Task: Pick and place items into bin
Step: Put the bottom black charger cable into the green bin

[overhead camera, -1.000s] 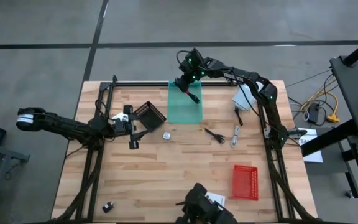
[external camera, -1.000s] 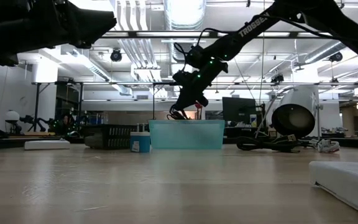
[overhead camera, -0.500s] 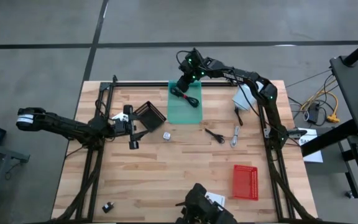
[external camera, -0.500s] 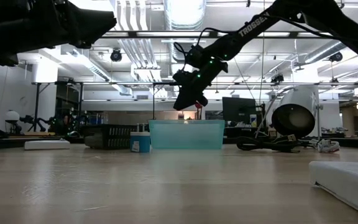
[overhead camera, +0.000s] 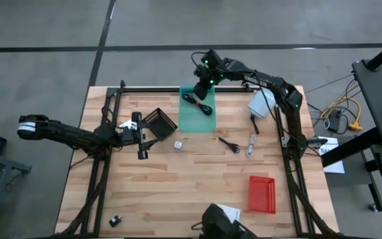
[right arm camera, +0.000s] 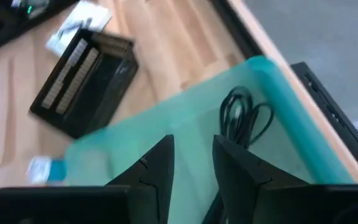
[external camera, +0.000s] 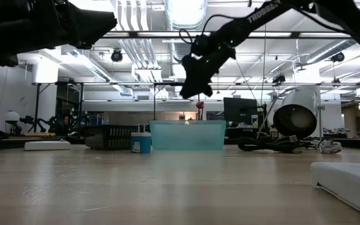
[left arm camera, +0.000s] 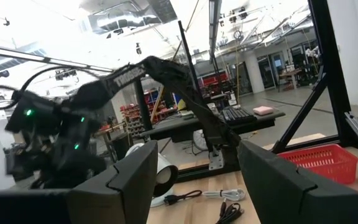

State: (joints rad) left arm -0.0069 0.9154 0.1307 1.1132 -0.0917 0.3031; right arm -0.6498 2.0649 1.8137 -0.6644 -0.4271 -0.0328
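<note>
While the right gripper (overhead camera: 205, 79) hangs above the far end of the teal bin (overhead camera: 207, 121), its fingers (right arm camera: 241, 168) stand slightly parted with nothing between them. A coiled black cable (overhead camera: 197, 104) lies inside the bin, apart from the gripper. At the table's left, the left gripper (overhead camera: 142, 135) waits open and empty, near a black tray (overhead camera: 160, 123). Right of the bin, a coiled black cable (overhead camera: 229, 144) and a bundled white cable (overhead camera: 251, 145) lie on the wood.

Right claw (overhead camera: 205, 91) parted and empty, raised at table's far edge; left claw (overhead camera: 142, 135) parted, raised at left.
</note>
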